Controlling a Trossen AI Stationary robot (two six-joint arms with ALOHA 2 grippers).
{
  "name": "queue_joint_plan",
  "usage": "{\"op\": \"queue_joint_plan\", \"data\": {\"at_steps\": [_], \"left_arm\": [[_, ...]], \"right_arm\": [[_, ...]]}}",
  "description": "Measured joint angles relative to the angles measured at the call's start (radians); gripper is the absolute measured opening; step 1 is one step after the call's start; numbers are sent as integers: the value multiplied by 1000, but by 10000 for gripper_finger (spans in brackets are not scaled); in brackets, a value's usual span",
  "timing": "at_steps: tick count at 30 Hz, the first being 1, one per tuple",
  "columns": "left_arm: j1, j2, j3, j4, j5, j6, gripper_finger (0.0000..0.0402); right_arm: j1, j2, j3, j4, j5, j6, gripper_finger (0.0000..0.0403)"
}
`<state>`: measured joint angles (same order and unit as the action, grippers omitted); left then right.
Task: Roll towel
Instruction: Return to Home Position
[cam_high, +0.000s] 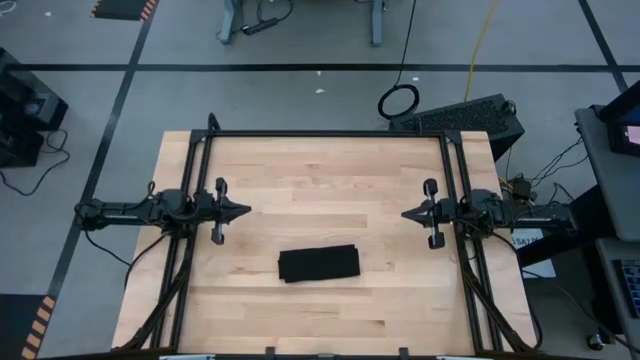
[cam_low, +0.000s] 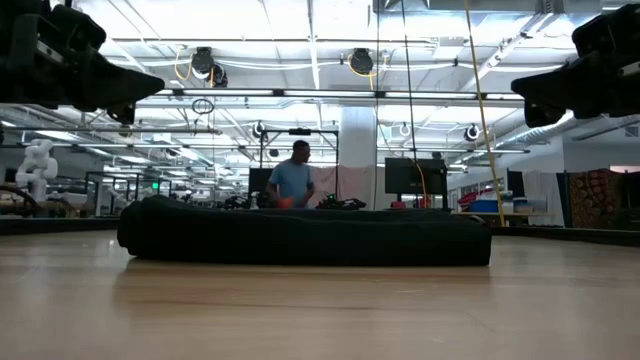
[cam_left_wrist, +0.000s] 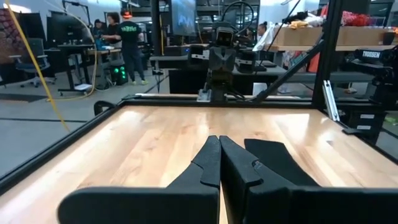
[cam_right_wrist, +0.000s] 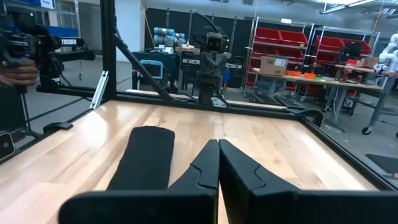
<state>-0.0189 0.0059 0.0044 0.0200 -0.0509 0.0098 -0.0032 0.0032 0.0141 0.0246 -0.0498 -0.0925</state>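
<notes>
- High view: towel (cam_high: 318, 264) lies as a short black roll on the table (cam_high: 330, 170). It sits midway betw. the left & right edges, nearer the edge at that view's bottom. Nothing touches it.
- Left gripper (cam_high: 243, 211) sits just inside the left edge, abt halfway along, tip aimed at the table's middle, well apart from the towel.
- Right gripper (cam_high: 407, 214) mirrors it just inside the right edge, facing the left one.
- Fingers can't be read from the high view, but each wrist view shows them: both pairs pressed together tip to tip, gripping nothing.
- Low view only: both arms hang clear above the tabletop. The roll's long side rests flat on the wood w/ rounded ends. A person (cam_low: 293, 180) stands in the room behind.
- Left wrist view adds people (cam_left_wrist: 129, 43) at desks beyond the table.
</notes>
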Motion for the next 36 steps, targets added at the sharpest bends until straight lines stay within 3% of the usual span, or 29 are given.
{"op": "queue_joint_plan", "data": {"at_steps": [36], "left_arm": [[0,0,0,1,-13,24,22]], "right_arm": [[0,0,0,0,0,81,0]]}}
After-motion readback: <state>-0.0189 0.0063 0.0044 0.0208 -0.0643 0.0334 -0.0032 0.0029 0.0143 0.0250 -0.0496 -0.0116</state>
